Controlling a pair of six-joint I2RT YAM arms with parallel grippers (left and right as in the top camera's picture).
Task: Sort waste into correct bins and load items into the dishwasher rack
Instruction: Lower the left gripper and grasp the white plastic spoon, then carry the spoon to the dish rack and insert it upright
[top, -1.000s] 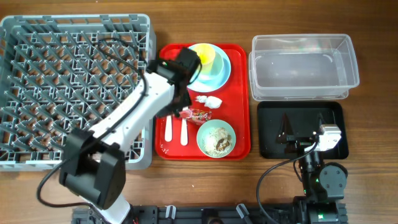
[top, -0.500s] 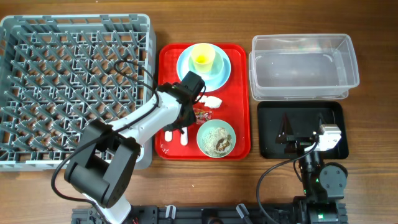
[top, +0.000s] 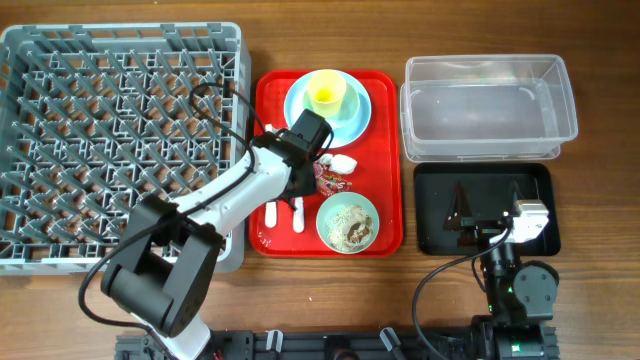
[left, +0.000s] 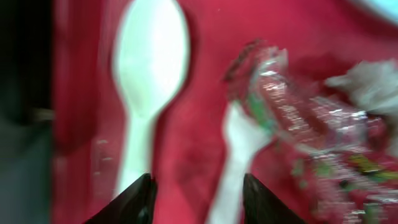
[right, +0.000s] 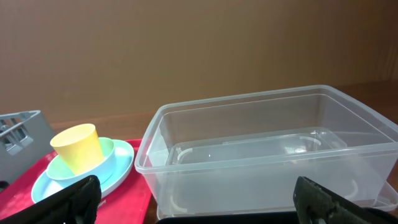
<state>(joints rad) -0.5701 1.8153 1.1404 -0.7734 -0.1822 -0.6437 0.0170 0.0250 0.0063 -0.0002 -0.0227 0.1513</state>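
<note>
My left gripper (left: 202, 202) is open and holds nothing; the fork (left: 236, 155) handle runs lengthwise between its tips, close to one. Just beyond, ahead and to the right, the red wrapper (left: 298, 118) lies over the fork's head, and the spoon (left: 149, 68) lies parallel on the left. My right gripper (right: 199, 205), wide open, sits well apart by the clear tub (right: 249, 143).

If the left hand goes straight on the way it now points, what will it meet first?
Probably the red tray, in the gap between the spoon and the fork. The left hand is open, depth unclear; the fork might come first.
</note>
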